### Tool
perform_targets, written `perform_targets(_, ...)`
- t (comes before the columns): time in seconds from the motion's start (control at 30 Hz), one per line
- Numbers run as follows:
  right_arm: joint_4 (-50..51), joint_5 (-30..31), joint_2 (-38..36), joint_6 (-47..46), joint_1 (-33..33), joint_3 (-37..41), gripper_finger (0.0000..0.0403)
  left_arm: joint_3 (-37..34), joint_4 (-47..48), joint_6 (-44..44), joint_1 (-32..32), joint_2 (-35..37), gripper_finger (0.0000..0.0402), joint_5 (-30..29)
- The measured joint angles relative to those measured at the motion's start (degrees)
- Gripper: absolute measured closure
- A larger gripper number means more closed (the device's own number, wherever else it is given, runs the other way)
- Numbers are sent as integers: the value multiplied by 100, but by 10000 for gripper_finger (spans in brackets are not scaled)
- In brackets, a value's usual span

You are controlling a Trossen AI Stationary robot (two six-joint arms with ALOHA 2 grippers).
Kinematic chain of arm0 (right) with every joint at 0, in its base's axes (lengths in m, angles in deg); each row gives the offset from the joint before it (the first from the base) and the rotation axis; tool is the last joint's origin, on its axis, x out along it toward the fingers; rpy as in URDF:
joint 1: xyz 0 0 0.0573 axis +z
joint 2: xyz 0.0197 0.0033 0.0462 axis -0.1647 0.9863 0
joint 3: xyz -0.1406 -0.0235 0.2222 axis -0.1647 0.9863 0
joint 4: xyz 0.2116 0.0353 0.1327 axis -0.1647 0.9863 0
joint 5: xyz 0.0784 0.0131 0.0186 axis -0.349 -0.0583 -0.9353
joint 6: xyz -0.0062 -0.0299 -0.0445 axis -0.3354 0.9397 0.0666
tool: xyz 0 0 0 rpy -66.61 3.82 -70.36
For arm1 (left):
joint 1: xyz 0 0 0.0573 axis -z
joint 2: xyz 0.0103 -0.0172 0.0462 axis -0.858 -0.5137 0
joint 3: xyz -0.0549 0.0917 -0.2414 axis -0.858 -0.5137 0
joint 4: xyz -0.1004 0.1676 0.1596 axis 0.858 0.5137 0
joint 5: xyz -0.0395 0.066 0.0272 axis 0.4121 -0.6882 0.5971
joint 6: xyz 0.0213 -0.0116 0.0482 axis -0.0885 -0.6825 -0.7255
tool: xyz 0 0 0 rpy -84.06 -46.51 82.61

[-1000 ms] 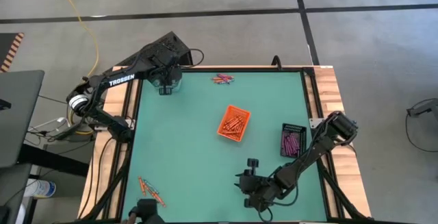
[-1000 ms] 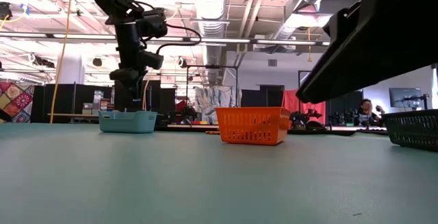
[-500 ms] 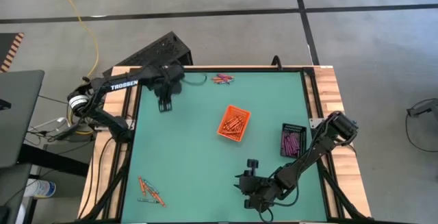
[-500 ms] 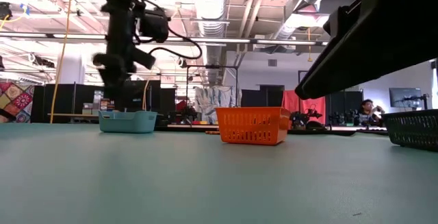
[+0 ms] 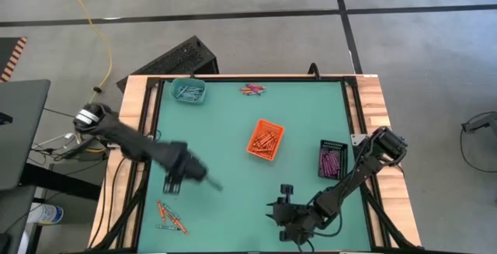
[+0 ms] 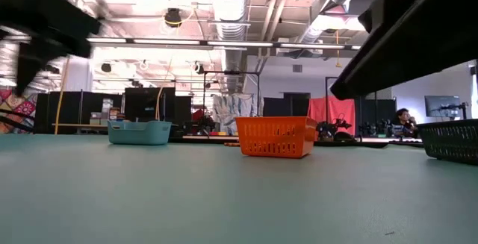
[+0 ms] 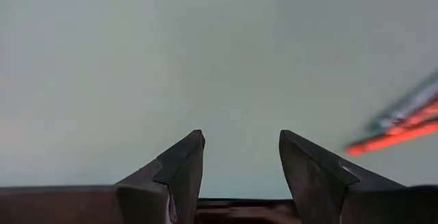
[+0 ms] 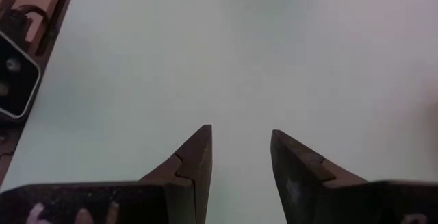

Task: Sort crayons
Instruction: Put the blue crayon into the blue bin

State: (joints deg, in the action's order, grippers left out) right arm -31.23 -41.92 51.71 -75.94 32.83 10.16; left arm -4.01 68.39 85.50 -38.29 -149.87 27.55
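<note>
Left jaws (image 7: 236,166): partly open, empty, over bare green worktop (image 5: 233,168), left of centre in the high view.
Right jaws (image 8: 239,159): parted, empty, waiting at lower right.
Sorted: crayons fill the teal tray (image 5: 188,92) upper left, orange tray (image 5: 265,140) centre, dark tray (image 5: 331,158) right.
Left to sort: orange crayons (image 5: 171,217) lower left; a mixed pile (image 5: 252,90) at top centre.

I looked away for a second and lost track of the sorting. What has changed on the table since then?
The left gripper has swung from over the teal tray at the far left corner down toward the loose crayons near the front left edge, its jaws open and empty. The right gripper has stayed open near the front edge. The orange tray, the black tray and all crayon piles are unmoved.
</note>
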Motion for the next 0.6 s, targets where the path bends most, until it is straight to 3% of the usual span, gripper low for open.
perform_targets(0.13,-24,0,0,28,8,0,258,0,-568,1566,1507,0,221,-121)
perform_targets(0.3,-25,0,0,42,-19,0,258,0,-1707,3188,3035,0,221,-703)
perform_targets(0.47,-28,0,0,41,-85,0,258,0,-2621,4173,4081,-56,221,-1826)
perform_targets(0.6,-44,-2,0,31,-133,0,258,13,-2988,4537,4552,-404,221,-2082)
